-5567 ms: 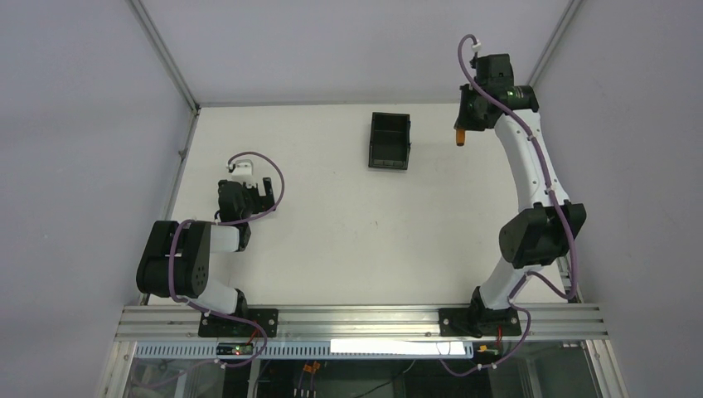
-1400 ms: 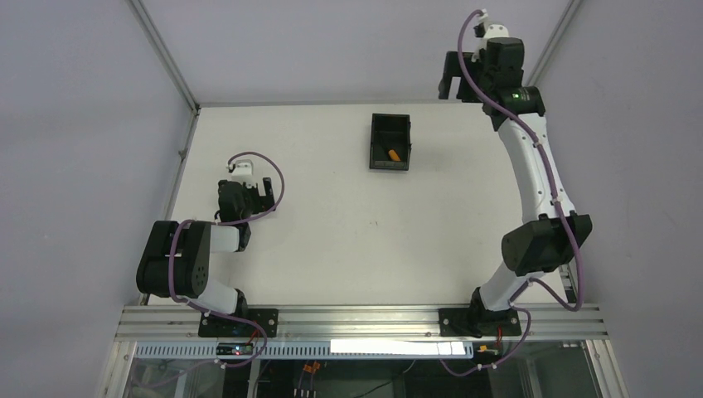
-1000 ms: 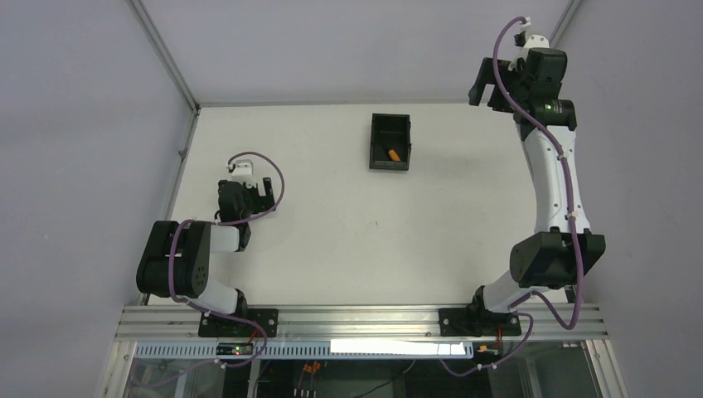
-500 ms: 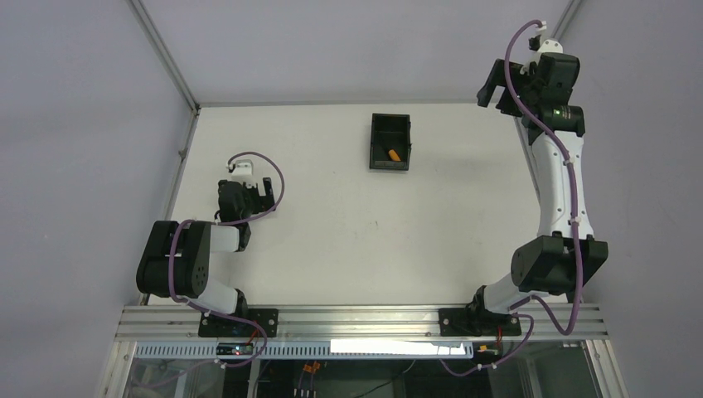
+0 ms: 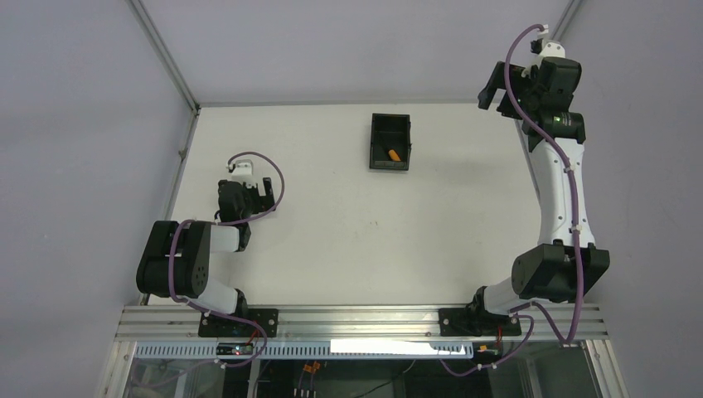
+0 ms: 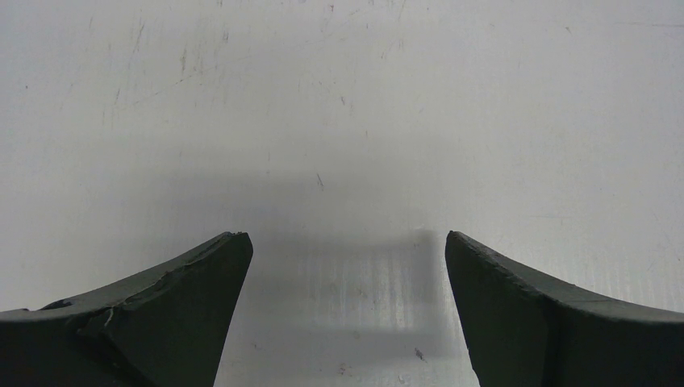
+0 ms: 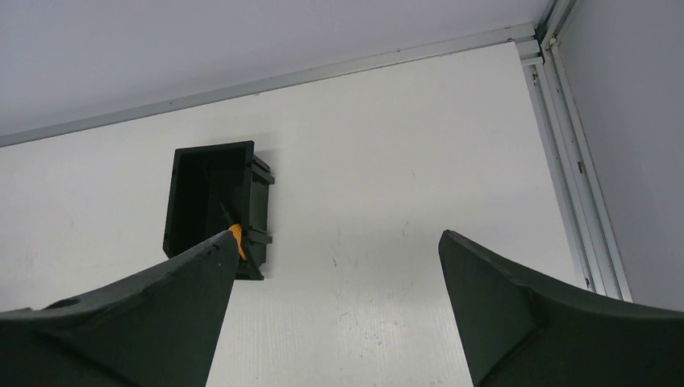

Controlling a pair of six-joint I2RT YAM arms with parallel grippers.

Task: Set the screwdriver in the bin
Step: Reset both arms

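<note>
- While it has no part in this job, the left arm [image 5: 186, 265] sits folded by its base at the table's [image 5: 348, 240] left side. The left gripper [image 6: 343, 242] points down at the white surface, prob. just parked out of the way. Its jaws stand apart w/ nothing between them.
- Mid-table, toward the far edge, is the bin [image 5: 390, 118]. Its open top faces up and its walls are upright, so a thing can drop straight in.
- The screwdriver [image 5: 395, 154] lies inside the bin. Its orange handle is in the near-right part, close to the right wall. In the right wrist view the handle [image 7: 236, 234] peeks out just past a fingertip, and the thin shaft angles off deeper into the bin, hard to read. It looks settled, not propped over the rim, so I judge the goal met.
- At the right side, the right arm [image 5: 559, 191] stretches up toward the far-right corner. The right gripper [image 5: 496, 89] is high above the table and well apart from the bin, off to its right. The claw is spread fully wide and has hold of nothing. That fits a hand that is done and clear of the bin.
- Count: 1 screwdriver, 1 bin, 2 arms, 2 grippers w/ 2 fingers each.
</note>
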